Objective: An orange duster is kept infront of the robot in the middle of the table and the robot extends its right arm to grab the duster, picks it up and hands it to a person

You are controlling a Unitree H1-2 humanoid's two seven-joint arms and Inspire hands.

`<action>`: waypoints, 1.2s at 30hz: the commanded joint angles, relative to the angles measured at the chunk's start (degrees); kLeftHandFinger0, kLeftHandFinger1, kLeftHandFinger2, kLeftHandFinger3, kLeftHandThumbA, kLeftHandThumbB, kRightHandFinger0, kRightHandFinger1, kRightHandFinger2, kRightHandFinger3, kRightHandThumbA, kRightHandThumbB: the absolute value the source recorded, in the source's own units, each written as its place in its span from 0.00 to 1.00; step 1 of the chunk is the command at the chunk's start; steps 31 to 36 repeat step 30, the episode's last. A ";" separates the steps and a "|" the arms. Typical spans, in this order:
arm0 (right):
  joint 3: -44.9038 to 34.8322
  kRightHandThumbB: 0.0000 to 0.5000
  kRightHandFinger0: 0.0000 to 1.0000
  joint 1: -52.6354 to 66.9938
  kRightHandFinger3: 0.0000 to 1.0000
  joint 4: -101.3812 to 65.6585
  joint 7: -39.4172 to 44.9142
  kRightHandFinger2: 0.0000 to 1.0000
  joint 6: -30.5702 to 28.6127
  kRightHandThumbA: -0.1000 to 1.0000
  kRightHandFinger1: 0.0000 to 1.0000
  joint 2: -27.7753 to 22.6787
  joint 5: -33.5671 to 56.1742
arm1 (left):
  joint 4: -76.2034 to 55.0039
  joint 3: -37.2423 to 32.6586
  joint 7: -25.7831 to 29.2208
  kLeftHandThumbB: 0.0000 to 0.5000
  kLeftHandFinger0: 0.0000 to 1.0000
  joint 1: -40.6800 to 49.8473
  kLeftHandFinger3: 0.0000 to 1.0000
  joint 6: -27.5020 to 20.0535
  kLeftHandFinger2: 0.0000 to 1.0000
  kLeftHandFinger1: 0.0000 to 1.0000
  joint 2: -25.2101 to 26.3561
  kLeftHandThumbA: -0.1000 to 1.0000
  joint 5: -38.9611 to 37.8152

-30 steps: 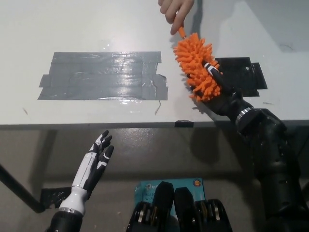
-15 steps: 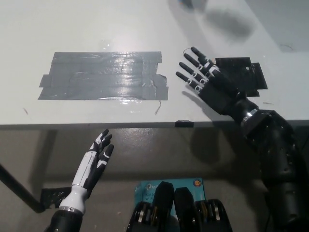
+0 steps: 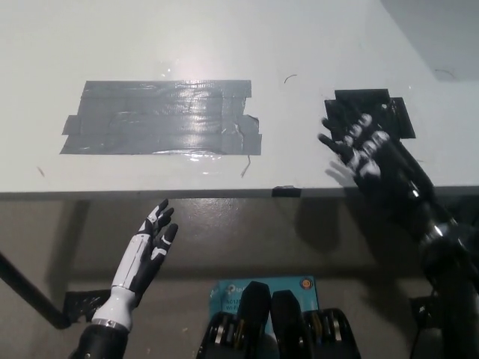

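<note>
Head view:

- Counter point(image 3: 150, 37): white surface filling the upper part of the picture, its front edge running across at mid-height; the floor is showing below it.
- Grey tape patch point(image 3: 161, 117): several overlapping strips lying flat on the counter, left of centre, and catching glare along the lower strips; a loose end is sticking out at the lower right corner.
- Black tape patch point(image 3: 385, 105): lying flat on the counter at the right, partly hidden by the right robot hand.
- Small black tab point(image 3: 287, 191): sitting on the counter's front edge, between the two tape patches.
- Right robot hand point(image 3: 359, 146): black, coming in from the lower right on its black arm, hovering over the near edge of the counter and overlapping the black tape patch; its fingers are spreading apart and it is holding nothing.
- Left robot hand point(image 3: 150, 243): white, resting low at the lower left, below and in front of the counter edge; its fingers are extending apart and it is holding nothing.
- Orange duster: not showing anywhere in this view, neither on the counter nor in either robot hand.
</note>
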 commanded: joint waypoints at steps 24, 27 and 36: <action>11.19 0.64 1.00 9.94 1.00 10.62 -8.38 1.00 -24.74 1.00 1.00 -7.24 -29.00 | -0.93 0.64 -0.20 0.25 0.93 3.32 1.00 -2.32 1.00 1.00 0.10 0.90 -1.53; 11.76 0.65 1.00 9.88 1.00 10.67 -8.59 1.00 -24.67 0.99 1.00 -7.61 -30.03 | -0.69 0.69 -0.22 0.27 0.95 3.23 1.00 -2.67 1.00 1.00 0.04 0.91 -1.72; 12.17 0.68 1.00 9.57 1.00 11.11 -8.89 1.00 -25.15 1.00 1.00 -7.80 -31.00 | -0.70 0.70 0.09 0.26 0.95 3.20 1.00 -3.01 1.00 1.00 0.08 0.91 -1.45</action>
